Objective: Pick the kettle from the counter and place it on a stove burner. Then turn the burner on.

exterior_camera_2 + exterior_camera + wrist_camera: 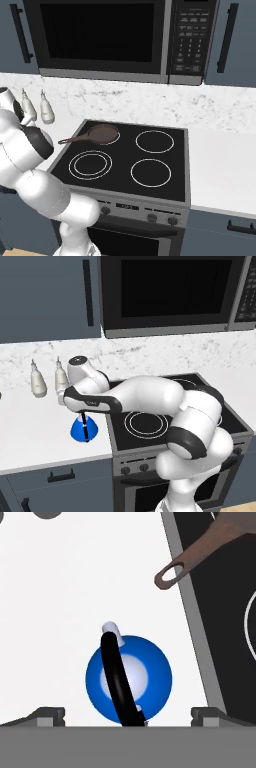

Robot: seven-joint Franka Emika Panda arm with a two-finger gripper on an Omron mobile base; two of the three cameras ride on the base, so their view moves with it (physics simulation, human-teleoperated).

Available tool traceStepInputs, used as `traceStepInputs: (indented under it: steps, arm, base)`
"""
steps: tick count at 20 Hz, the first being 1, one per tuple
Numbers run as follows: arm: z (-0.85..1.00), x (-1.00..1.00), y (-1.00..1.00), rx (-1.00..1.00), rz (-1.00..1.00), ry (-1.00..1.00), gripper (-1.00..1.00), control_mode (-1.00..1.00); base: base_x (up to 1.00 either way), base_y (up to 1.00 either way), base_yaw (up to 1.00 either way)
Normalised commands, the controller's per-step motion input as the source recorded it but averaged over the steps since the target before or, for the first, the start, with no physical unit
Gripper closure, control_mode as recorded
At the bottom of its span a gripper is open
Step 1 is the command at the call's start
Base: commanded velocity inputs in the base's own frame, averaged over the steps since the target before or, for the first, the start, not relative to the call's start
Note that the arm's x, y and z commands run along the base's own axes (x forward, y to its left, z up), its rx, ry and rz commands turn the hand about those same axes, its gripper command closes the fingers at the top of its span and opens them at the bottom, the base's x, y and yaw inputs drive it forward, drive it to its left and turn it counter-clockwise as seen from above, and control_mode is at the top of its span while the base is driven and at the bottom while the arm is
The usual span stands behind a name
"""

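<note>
The blue kettle stands upright on the white counter, just left of the stove's edge. My gripper hangs directly over it, open, its fingers wide apart above the kettle. In the hand view the kettle sits low in the middle with its black arched handle running across it. The two fingertips stand wide on either side of the kettle, holding nothing. The double-ring stove burner lies at the cooktop's front left, also seen as the stove burner in the right base view, white and bare.
A brown frying pan rests on the back left burner, its handle pointing toward the counter. Two cream bottles stand by the backsplash behind the kettle. Stove knobs line the front panel. A microwave hangs overhead.
</note>
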Motion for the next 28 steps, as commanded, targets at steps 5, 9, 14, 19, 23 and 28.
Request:
traceStepInputs:
  steps: [5, 9, 14, 19, 23, 28]
  arm:
    - [-0.03, -0.02, -0.05, 0.0, 0.0, 0.0, -1.0, -1.0]
    - [-0.14, 0.0, -0.02, 0.0, 0.0, 0.0, -1.0, -1.0]
    - [-0.19, 0.0, 0.0, 0.0, 0.0, 0.0, -1.0, -1.0]
    - [-0.09, 0.0, 0.0, 0.0, 0.0, 0.0, -1.0, -1.0]
    - [0.0, 0.0, 0.0, 0.0, 0.0, 0.0, -1.0, -1.0]
    - [0.0, 0.0, 0.0, 0.0, 0.0, 0.0, -1.0, -1.0]
  base:
    - [0.0, 0.0, 0.0]
    - [0.0, 0.0, 0.0]
    - [0.0, 0.0, 0.0]
    - [0.0, 0.0, 0.0]
    - [0.0, 0.0, 0.0]
    - [0.0, 0.0, 0.0]
